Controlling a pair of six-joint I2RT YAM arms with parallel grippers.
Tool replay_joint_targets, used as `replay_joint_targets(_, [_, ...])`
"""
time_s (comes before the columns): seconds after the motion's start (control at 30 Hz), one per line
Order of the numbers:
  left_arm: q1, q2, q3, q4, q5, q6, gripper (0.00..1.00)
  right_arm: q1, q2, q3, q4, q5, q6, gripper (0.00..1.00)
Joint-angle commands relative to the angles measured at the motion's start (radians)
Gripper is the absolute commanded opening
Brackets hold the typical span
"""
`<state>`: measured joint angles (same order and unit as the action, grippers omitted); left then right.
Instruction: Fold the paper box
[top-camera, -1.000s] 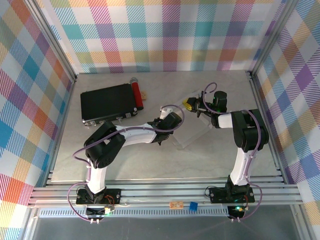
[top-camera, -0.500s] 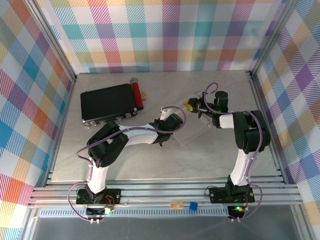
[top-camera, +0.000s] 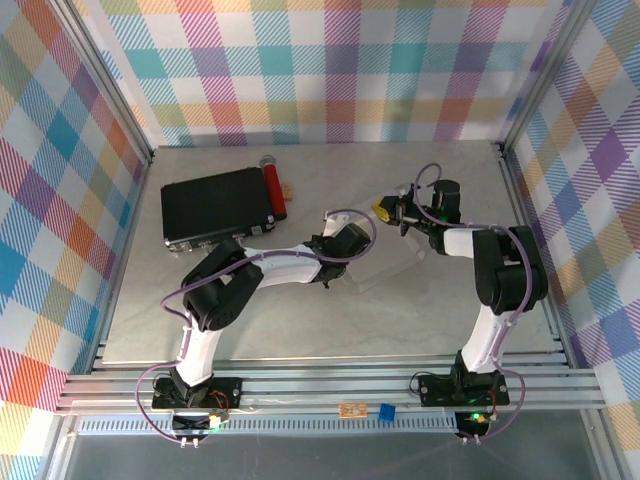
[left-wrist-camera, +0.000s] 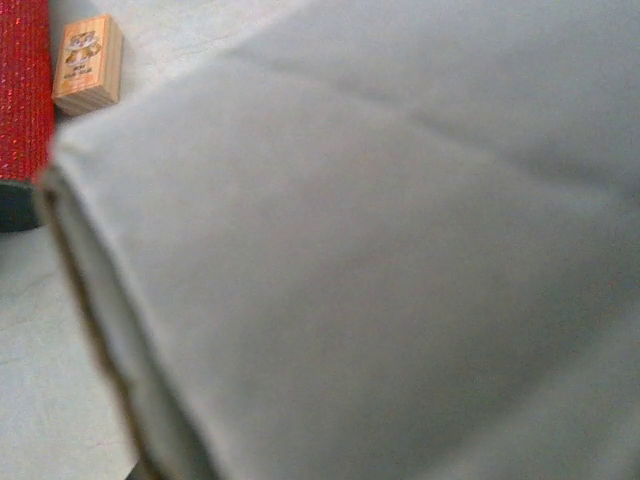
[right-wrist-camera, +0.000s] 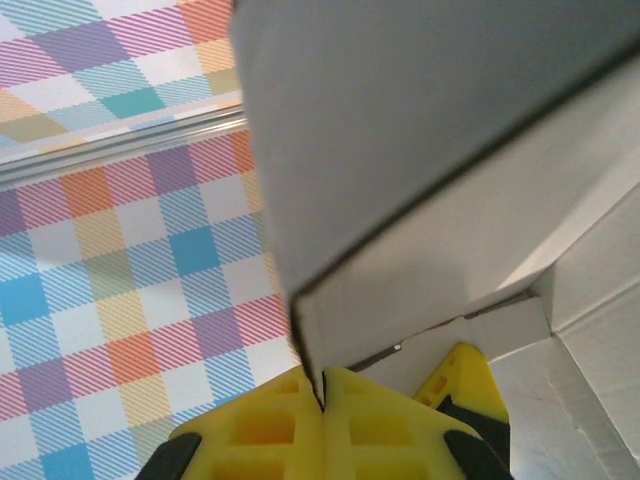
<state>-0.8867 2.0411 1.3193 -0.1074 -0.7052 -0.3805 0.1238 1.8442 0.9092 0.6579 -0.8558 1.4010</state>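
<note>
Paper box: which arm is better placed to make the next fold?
Right arm, probably: its jaws are shut on a box panel's edge, ready to swing it over. The left arm sits at the box's other end, its grip hidden.

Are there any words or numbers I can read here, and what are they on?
Nothing can be read clearly.
On the wooden block: a printed label with a picture, too blurred to read.
On the orange tag at the near edge: too small to read.
On the paper box and black case: no print seen.
</note>
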Motion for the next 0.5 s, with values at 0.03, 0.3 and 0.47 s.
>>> replay_joint_targets(0.03, [0.009,0.081,0.177,-0.262,-0.063,-0.098,0.0,0.032,-0.082,-0.027,-0.219,0.043,-0.027,0.0])
replay_joint_targets(0.3, [0.042,0.174,0.374,-0.606,-0.132,-0.208,0.0,0.098,-0.195,-0.021,-0.486,0.249,0.085,0.0])
replay_joint_targets(0.47, [0.055,0.177,0.383,-0.632,-0.137,-0.192,0.0,0.109,-0.169,0.045,-0.58,0.259,0.114,0.0])
